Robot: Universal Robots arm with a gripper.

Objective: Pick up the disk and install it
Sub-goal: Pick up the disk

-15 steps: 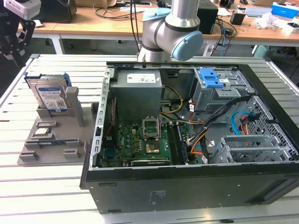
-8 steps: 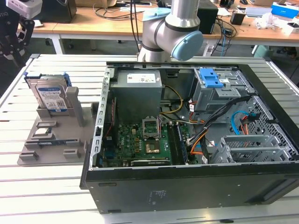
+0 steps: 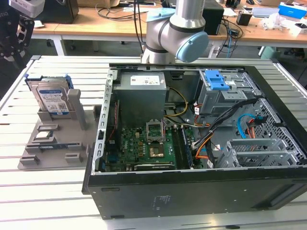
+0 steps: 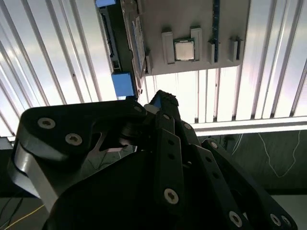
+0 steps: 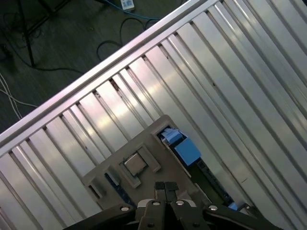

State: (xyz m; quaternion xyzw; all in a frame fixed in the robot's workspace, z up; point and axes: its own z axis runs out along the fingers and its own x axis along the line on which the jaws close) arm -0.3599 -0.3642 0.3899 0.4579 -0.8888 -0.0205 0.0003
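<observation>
You have one disk (image 3: 50,98), one square chip (image 3: 43,135), one grey holder plate (image 3: 53,154), one open computer case (image 3: 192,196), one robot arm (image 3: 177,33), one slatted table (image 3: 48,201).

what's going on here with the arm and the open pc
A robot arm is working on getting a hard drive into the open computer case. The disk stands upright in a slot of the grey fixture tray, at the exterior view's left beside the case, not yet picked up. In the first wrist view the gripper hangs above that tray near the disk, shut and holding nothing.
</observation>
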